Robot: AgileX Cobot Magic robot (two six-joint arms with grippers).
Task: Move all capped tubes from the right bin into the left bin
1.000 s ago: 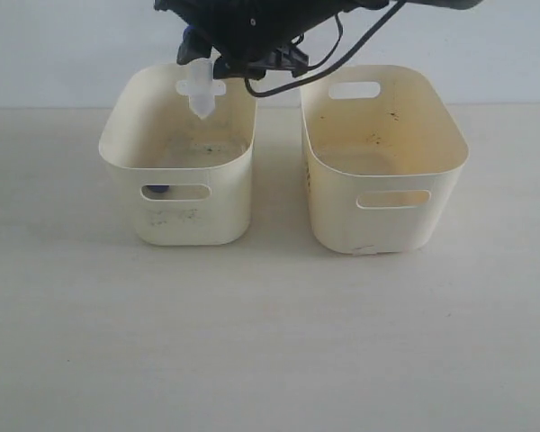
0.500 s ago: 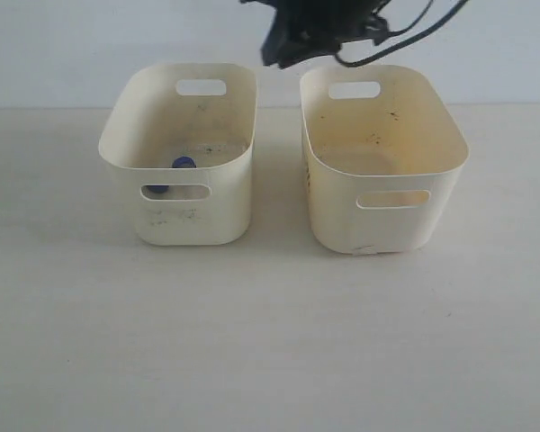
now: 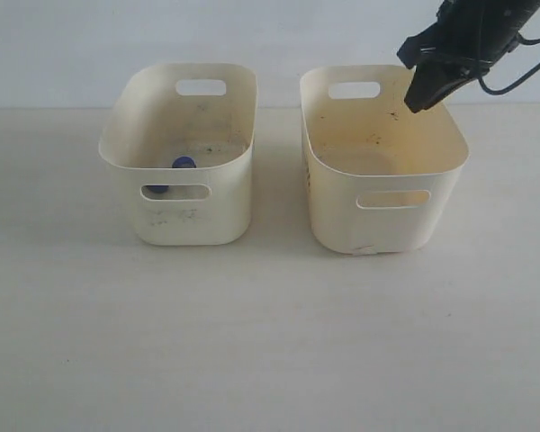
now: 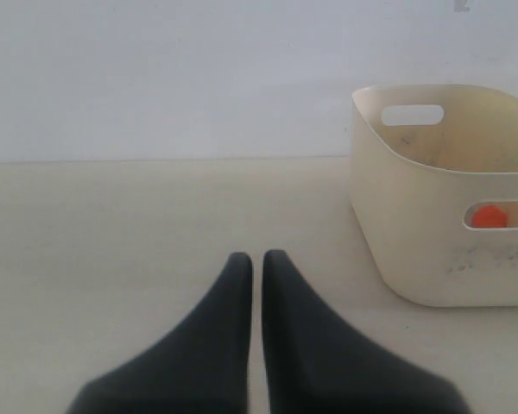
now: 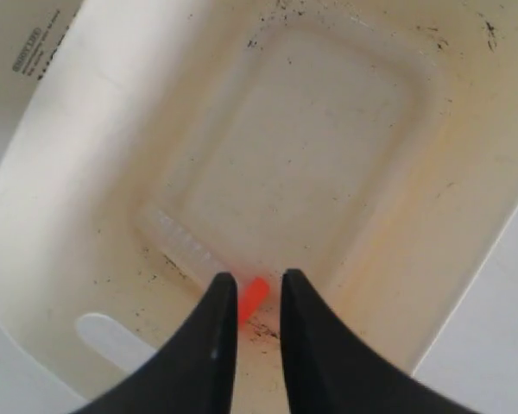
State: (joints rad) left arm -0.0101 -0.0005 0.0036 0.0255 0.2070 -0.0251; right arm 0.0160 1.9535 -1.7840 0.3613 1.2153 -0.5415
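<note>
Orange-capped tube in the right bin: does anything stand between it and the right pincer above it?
Nothing visible does. The right pincer hangs mostly shut over the right bin, and the tube lies on its floor, the orange cap showing through the pincer's gap. Only the bin wall is close.

A pale, faintly grained table (image 3: 270, 342) carries two cream plastic tubs with cutout handles. They stand upright side by side, with a narrow strip of bare tabletop between them. In the exterior view the left tub (image 3: 198, 223), smudged dark on its front, sits at about ten o'clock from the table's middle, and the right tub (image 3: 387, 229) at about two o'clock, directly at three o'clock of its neighbour.
</note>
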